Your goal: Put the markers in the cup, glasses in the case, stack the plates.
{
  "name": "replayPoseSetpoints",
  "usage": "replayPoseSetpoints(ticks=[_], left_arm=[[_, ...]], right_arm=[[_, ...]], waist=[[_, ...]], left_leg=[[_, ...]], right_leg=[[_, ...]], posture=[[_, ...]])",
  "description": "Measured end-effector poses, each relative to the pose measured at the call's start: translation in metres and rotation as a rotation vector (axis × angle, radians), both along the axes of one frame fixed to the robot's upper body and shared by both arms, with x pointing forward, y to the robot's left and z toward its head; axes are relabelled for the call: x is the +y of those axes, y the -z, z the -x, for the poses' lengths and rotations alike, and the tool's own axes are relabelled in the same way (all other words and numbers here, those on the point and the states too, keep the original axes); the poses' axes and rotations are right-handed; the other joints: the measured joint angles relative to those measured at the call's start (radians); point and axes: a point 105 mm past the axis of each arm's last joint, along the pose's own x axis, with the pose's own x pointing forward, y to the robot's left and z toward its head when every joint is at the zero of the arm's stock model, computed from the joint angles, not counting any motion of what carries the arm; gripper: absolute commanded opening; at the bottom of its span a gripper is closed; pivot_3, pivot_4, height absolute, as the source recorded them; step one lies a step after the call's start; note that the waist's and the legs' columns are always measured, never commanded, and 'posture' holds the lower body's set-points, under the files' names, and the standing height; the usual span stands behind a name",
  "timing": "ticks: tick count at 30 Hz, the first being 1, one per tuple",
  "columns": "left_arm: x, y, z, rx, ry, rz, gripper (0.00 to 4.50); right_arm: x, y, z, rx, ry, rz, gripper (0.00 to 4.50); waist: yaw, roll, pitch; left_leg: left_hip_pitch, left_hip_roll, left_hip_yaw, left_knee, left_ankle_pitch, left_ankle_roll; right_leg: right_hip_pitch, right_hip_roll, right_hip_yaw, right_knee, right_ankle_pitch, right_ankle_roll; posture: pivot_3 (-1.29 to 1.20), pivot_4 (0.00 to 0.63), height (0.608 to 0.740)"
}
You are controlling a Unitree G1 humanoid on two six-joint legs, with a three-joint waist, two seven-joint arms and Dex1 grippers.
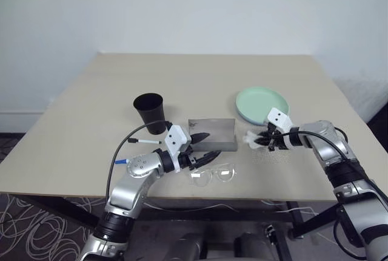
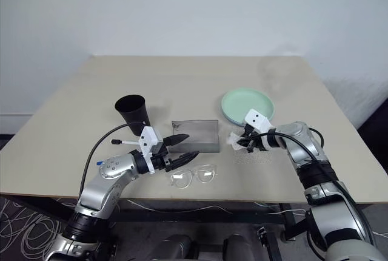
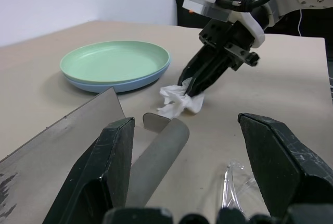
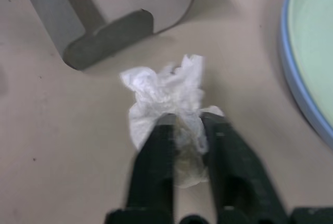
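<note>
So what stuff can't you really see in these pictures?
- Blue marker: in the left eye view the left arm covers all but its cap.
- Blue plate: the green plate stacked on it leaves only a rim showing.
- Glasses: in the left wrist view the left claw's open fingers cover part.
- Paper wad: the right claw is shut on it, hiding its lower part.

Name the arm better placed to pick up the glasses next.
Left. Its open hand hovers just above the glasses, while the right hand is shut on the paper wad.
</note>
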Motion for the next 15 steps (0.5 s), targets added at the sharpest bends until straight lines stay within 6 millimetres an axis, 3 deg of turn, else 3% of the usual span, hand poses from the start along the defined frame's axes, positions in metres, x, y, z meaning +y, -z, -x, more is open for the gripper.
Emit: replayPoseSetpoints(ticks=[6, 12, 15], left_arm=[[0.000, 0.000, 0.000, 0.001, -0.001, 0.000, 3.39], [0.001, 0.001, 0.000, 0.003, -0.002, 0.001, 3.39], [0.000, 0.001, 0.000, 0.001, -0.004, 0.002, 3.39]], right_arm=[[0.005, -0.014, -0.004, -0.059, -0.020, -0.024, 0.03], [-0.001, -0.077, -0.053, -0.321, 0.115, -0.021, 0.03], [-0.003, -0.081, -0.075, -0.389, 0.208, -0.001, 0.03]], waist=[[0.000, 0.000, 0.000], [0.000, 0.000, 0.000], [-0.001, 0.000, 0.000]], left_leg=[[0.000, 0.000, 0.000, 0.000, 0.000, 0.000], [0.001, 0.001, 0.001, 0.000, 0.000, 0.000], [0.002, 0.001, 0.002, -0.001, 0.000, 0.000]], right_leg=[[0.000, 0.000, 0.000, 0.000, 0.000, 0.000], [0.000, 0.000, 0.000, 0.000, 0.001, -0.001], [0.000, 0.000, 0.000, 0.000, 0.001, -0.001]], posture=[[0.00, 0.000, 0.740], [0.00, 0.000, 0.740], [0.00, 0.000, 0.740]])
